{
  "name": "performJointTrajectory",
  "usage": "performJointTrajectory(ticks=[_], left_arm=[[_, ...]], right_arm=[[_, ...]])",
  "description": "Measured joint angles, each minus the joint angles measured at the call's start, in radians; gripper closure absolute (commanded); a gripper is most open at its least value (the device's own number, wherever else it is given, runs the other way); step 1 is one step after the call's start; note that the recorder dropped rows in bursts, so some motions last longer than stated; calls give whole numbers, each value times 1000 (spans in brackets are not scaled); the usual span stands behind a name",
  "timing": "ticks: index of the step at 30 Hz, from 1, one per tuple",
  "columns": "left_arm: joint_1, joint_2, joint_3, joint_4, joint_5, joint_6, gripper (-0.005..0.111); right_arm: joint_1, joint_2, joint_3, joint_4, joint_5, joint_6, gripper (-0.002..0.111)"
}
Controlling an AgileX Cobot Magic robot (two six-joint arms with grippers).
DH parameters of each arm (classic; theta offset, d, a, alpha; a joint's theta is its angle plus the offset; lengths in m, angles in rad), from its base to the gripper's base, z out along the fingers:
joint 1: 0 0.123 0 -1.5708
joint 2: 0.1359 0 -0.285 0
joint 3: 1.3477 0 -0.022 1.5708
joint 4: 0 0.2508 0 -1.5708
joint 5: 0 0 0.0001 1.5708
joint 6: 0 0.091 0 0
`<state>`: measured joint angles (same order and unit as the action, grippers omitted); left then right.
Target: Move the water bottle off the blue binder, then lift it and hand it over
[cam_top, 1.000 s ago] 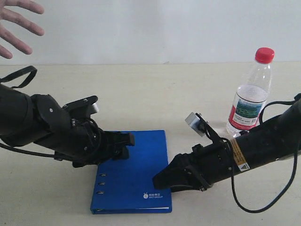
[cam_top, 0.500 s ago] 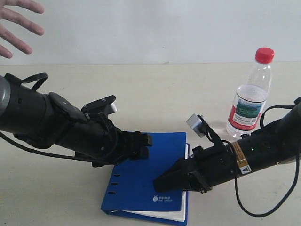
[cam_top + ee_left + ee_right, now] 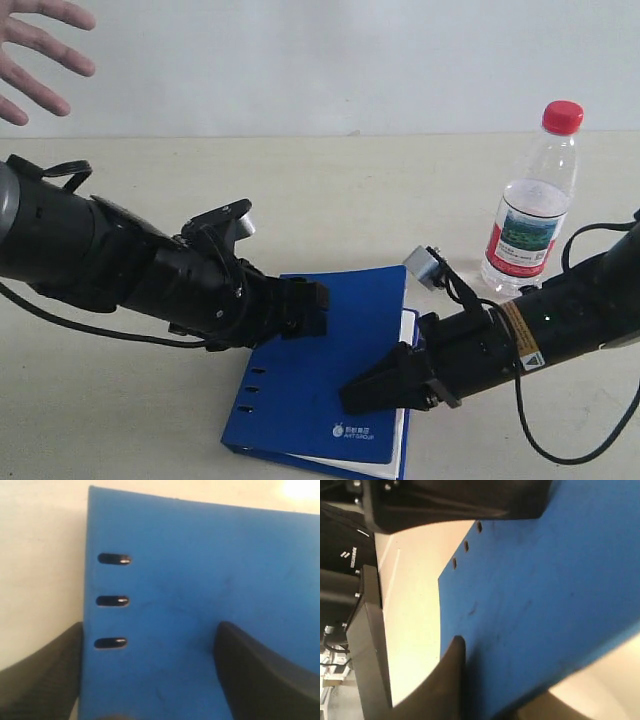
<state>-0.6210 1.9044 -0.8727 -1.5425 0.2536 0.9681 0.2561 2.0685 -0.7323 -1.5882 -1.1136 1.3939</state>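
exterior view: right gripper (image 3: pixel 368 388) clamps blue binder (image 3: pixel 305 400) edge; left gripper (image 3: pixel 305 308) spread open over it.

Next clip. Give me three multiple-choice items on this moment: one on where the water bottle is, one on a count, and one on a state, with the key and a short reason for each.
1. In the exterior view, where is the water bottle?
A. On the table, right of the blue binder and apart from it
B. Lying on top of the binder
C. Held up in the air

2. How many dark slots does the left wrist view show along the binder's spine edge?
A. Two
B. Three
C. Six

3. What state is the bottle in?
A. On its side, cap off
B. Upright, cap off
C. Upright, cap on

Key:
1. A, because the bottle's base rests on bare table, clear of the binder.
2. B, because three slots sit in one column.
3. C, because it stands straight with the red cap in place.
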Motion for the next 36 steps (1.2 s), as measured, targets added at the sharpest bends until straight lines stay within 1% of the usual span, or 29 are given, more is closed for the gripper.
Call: performJointTrajectory(ticks=[3,6,8,11,14,17,19,21,23,25,26,36], left_arm=[[15,0,7,-21,24,31,43],[51,0,16,-43,94,78,43],[80,5,26,-101,156,156,43],[112,38,29,-172,284,306,43],[125,64,25,-197,382,388,43],[129,79,23,-209,430,458,44],[134,82,23,-219,444,492,49],[134,82,23,-225,446,518,58],[134,82,23,-227,448,540,76],[134,82,23,-229,449,554,97],[134,82,23,-229,449,556,102],[138,82,25,-229,452,613,102]], right_arm=[[0,0,0,-7,-6,-14,108],[0,0,0,-9,-19,-24,108],[0,0,0,-17,-30,-26,108],[0,0,2,-50,-56,-24,108],[0,0,5,-86,-68,1,108],[0,0,9,-109,-72,5,108],[0,-3,9,-111,-73,5,108],[0,-7,10,-113,-73,5,108],[0,-7,10,-116,-71,8,108],[0,-7,10,-117,-71,8,108],[0,-7,10,-117,-71,10,108],[0,-10,10,-123,-68,45,108]])
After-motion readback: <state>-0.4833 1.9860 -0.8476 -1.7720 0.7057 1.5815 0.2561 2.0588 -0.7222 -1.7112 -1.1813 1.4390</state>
